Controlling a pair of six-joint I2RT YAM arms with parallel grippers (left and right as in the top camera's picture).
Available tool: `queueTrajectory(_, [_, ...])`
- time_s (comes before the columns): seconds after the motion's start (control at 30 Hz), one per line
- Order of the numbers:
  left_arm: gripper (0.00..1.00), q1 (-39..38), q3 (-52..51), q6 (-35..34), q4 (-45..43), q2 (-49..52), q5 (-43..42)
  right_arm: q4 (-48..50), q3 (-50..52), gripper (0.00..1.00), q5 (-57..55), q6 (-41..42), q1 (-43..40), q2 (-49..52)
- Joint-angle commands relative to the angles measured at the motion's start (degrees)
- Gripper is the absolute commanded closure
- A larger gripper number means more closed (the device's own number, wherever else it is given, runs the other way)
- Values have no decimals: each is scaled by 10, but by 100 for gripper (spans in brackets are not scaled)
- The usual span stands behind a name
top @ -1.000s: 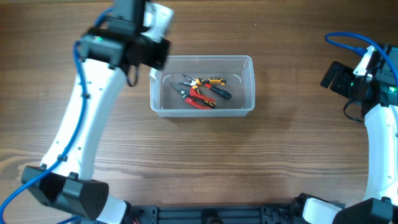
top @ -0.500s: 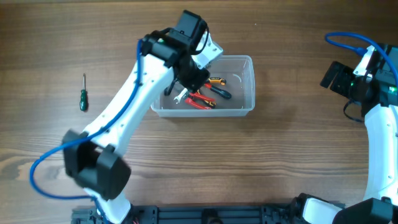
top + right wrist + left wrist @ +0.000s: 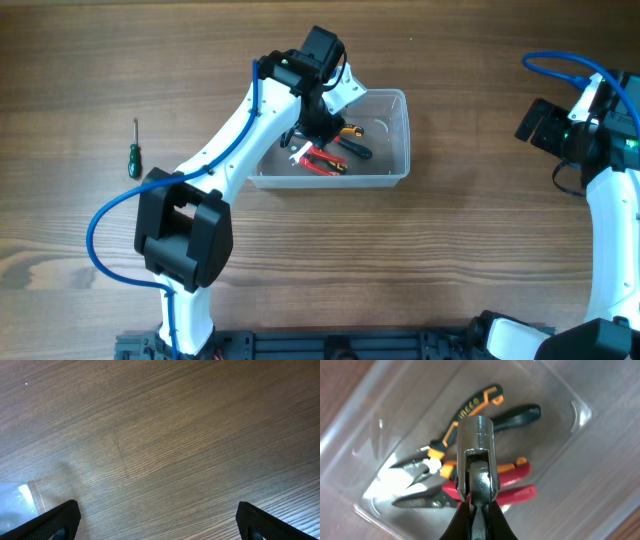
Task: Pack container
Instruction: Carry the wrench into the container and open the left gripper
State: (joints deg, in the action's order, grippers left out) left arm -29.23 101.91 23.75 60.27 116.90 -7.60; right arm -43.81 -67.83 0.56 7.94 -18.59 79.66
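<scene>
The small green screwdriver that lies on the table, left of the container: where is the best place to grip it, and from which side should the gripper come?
Grip the green handle, its thickest part; the thin shaft offers little to pinch. The screwdriver lies flat on the table, so come from straight above, closing across the handle's width.

1. Overhead view: bright, even light from above; the bench [image 3: 450, 260] is sharp, with only faint, soft shadows beside the arms.
2. Left wrist view: white glare on the container [image 3: 580, 410] floor and walls; the chrome tool [image 3: 476, 445] near the lens gleams and is slightly soft.
3. Right wrist view: dimmer; the wood grain is crisp, the jaws in the lower corners blurred.
</scene>
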Motion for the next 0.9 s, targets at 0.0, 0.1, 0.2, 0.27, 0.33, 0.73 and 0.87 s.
queueTrajectory(0.0, [96, 17, 4, 13, -14, 9, -16, 2, -1, 0, -10, 11, 0, -3])
queueTrajectory(0.1, [96, 29, 4, 8, -13, 11, -26, 1, -1, 0, -10, 11, 0, -3])
queueTrajectory(0.2, [96, 40, 4, 7, -13, 13, -50, 1, -1, 0, -10, 11, 0, -3])
queueTrajectory(0.27, [96, 44, 4, 7, -14, 14, -53, 1, -1, 0, -10, 11, 0, -3])
queueTrajectory(0.33, [96, 45, 4, 7, -13, 17, -55, 1, -1, 0, -10, 11, 0, -3])
queueTrajectory(0.73, [87, 44, 4, 7, -5, 50, -55, 2, -1, 0, -10, 11, 0, -3])
queueTrajectory(0.87, [72, 44, 4, 7, -7, 50, -55, 2, -1, 0, -10, 11, 0, -3])
